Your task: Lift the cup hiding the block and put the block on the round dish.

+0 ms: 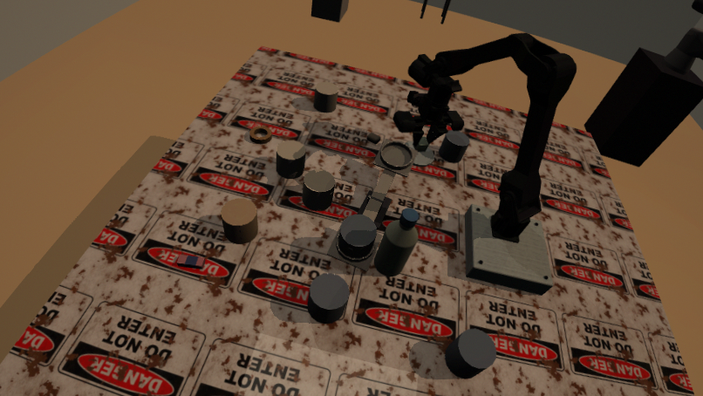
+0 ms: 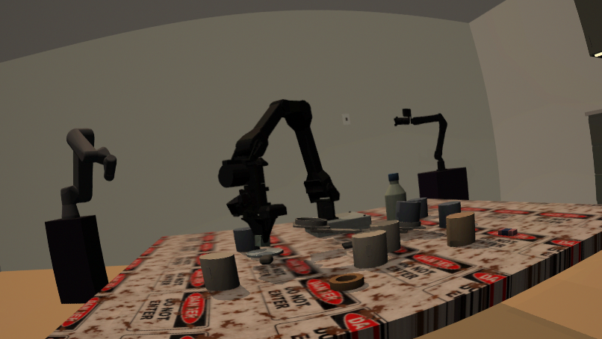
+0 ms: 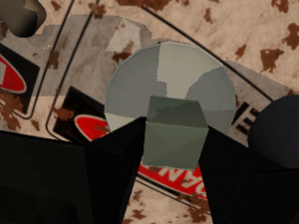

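The top view looks steeply down across the bench; the exterior view sits low, near a corner. My wrist view hangs close over the pale round grey dish (image 3: 170,88), visible in all three.

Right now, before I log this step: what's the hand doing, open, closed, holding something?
Hand: closed on the grey-green block, held over the round dish.

The claw (image 3: 173,135) holds the block (image 3: 173,132) directly above the dish (image 3: 169,86). A cup (image 1: 453,145) stands just beside the dish on the table (image 1: 123,122).
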You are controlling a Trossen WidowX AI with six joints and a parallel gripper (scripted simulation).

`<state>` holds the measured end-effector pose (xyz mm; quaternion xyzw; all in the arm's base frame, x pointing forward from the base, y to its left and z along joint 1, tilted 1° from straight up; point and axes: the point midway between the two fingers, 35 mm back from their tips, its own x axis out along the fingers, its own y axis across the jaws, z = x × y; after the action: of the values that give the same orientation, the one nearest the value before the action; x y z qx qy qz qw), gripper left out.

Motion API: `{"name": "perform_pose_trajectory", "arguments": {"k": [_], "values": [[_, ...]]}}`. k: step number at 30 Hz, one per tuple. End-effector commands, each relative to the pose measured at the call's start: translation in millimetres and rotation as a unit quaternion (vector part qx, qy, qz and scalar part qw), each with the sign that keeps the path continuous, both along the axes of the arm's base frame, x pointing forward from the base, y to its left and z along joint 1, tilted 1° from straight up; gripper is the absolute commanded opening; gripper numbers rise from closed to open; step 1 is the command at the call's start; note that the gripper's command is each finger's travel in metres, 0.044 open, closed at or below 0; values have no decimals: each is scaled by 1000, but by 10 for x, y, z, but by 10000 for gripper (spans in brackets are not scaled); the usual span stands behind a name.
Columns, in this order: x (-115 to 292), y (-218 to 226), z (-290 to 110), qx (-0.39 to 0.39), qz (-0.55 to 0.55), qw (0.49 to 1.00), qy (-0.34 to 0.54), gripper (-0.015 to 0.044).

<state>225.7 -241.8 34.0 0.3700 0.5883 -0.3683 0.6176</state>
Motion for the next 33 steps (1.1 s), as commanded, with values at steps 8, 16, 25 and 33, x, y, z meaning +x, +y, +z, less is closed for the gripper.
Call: {"name": "perform_pose_trajectory", "arguments": {"k": [8, 16, 25, 33], "values": [[1, 12, -172, 4, 2, 1000, 1, 0], [10, -7, -150, -2, 0, 1000, -1, 105], [10, -7, -150, -2, 0, 1000, -1, 341], [141, -106, -54, -22, -17, 999, -33, 440]]}}
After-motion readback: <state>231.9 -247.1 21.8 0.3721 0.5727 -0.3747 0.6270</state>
